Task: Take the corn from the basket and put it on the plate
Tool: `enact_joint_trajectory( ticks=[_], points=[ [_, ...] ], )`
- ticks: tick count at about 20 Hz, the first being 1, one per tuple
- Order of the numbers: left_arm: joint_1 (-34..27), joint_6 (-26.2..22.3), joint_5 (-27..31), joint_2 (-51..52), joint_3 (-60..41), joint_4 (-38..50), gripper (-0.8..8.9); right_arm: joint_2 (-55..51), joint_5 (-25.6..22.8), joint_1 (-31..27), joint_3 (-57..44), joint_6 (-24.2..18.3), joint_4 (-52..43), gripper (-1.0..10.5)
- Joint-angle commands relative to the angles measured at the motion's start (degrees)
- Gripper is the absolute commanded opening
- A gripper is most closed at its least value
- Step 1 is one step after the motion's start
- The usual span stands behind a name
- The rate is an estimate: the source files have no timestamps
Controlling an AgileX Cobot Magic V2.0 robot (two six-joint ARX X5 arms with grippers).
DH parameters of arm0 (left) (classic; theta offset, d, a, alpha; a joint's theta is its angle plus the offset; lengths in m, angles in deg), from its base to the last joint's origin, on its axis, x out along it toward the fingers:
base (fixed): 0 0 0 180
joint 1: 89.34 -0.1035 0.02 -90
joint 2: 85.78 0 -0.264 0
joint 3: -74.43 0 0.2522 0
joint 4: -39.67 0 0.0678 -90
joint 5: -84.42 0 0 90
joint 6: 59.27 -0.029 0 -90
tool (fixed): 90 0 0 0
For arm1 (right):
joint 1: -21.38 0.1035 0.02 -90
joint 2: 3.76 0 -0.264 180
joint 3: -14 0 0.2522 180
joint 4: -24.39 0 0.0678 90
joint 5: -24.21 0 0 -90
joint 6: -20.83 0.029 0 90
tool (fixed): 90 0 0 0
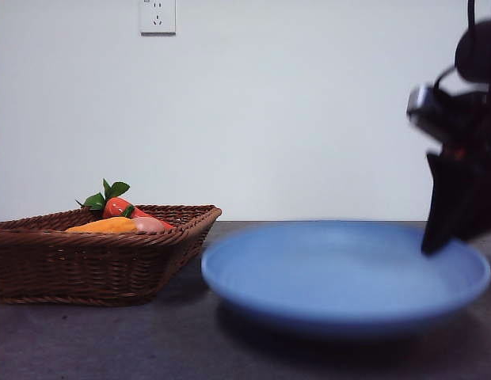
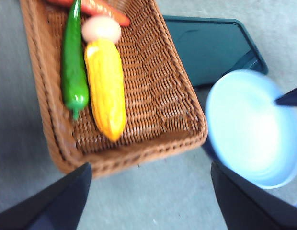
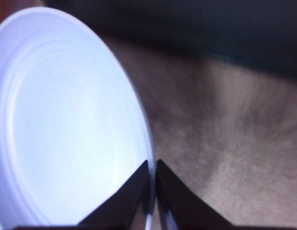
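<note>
The corn [image 2: 105,86] lies lengthwise in the brown wicker basket [image 2: 158,96], and only its orange-yellow top [image 1: 107,226] shows over the basket's [image 1: 95,261] rim. My left gripper [image 2: 151,191] hangs open above the basket's end, holding nothing. The light-blue plate [image 1: 340,273] sits beside the basket, blurred. My right gripper [image 3: 152,165] is shut on the plate's [image 3: 67,129] rim, one jaw on each side. The same gripper appears as a dark arm [image 1: 447,214] at the plate's far right edge, and its tip [image 2: 290,98] pokes over the plate [image 2: 249,129].
In the basket beside the corn lie a green pepper [image 2: 73,62], a pinkish round item [image 2: 101,28] and a red leafy fruit [image 1: 115,204]. A flat black tray [image 2: 206,48] lies behind the plate. Bare grey table surrounds them.
</note>
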Motion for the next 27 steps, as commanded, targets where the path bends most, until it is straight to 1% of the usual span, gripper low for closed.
enact_joint_trajectory(
  ticks=[1, 5, 8, 13, 19, 23, 27],
  points=[
    [2.47, -0.02, 3.13, -3.63, 3.32, 2.12, 4.04, -3.21, 0.20, 0.15, 2.56, -0.37, 2.89, 0.0],
    [7.91, 0.07, 10.12, -12.57, 7.15, 4.24, 4.03, -10.78, 0.13, 0.15, 2.97, -0.50, 6.93, 0.0],
    [11.72, -0.09, 15.87, -19.85, 8.24, 8.63, 4.03, -16.06, 0.15, 0.13, 2.97, 0.24, 8.33, 0.0],
    [15.34, -0.33, 22.60, -32.81, 9.79, 15.32, 4.03, -21.84, 0.15, 0.13, 2.97, 1.77, 8.33, 0.0],
    [16.70, -0.52, 23.32, -44.54, 11.96, 19.65, 4.02, -22.84, 0.15, 0.15, 2.97, 2.21, 8.57, 0.0],
    [17.00, -0.52, 23.47, -48.19, 11.96, 20.98, 4.02, -22.84, 0.15, 0.15, 2.97, 2.21, 8.50, 0.0],
    [17.11, -0.52, 23.47, -49.77, 11.96, 22.25, 4.02, -22.82, 0.15, 0.15, 2.97, 2.19, 8.48, 0.0]
  ],
)
